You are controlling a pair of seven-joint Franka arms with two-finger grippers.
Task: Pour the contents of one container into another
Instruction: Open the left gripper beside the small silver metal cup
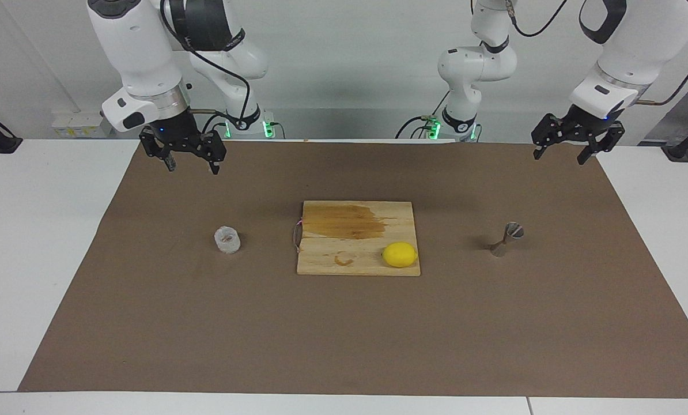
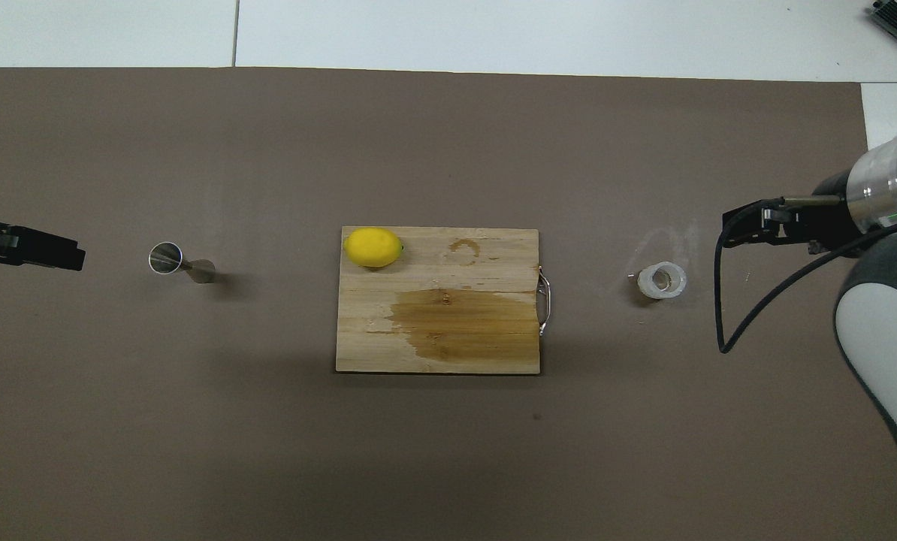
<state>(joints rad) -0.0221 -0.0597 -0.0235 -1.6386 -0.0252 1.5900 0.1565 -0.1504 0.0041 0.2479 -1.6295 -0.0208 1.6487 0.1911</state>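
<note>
The squat clear textured cup [image 1: 227, 240] stands upright on the brown mat toward the right arm's end; it also shows in the overhead view [image 2: 662, 280]. The silvery hourglass jigger [image 1: 508, 238] stands upright toward the left arm's end, also in the overhead view [image 2: 182, 263]. My right gripper [image 1: 191, 164] hangs open and empty above the mat, apart from the cup; it shows in the overhead view [image 2: 749, 225]. My left gripper [image 1: 560, 155] hangs open and empty above the mat's edge, apart from the jigger, and shows in the overhead view [image 2: 43, 252].
A wooden cutting board [image 1: 321, 262] with a dark wet stain lies mid-table between cup and jigger. A yellow lemon [image 1: 400, 255] sits on its corner farther from the robots, toward the jigger. The brown mat [image 1: 344, 334] covers most of the white table.
</note>
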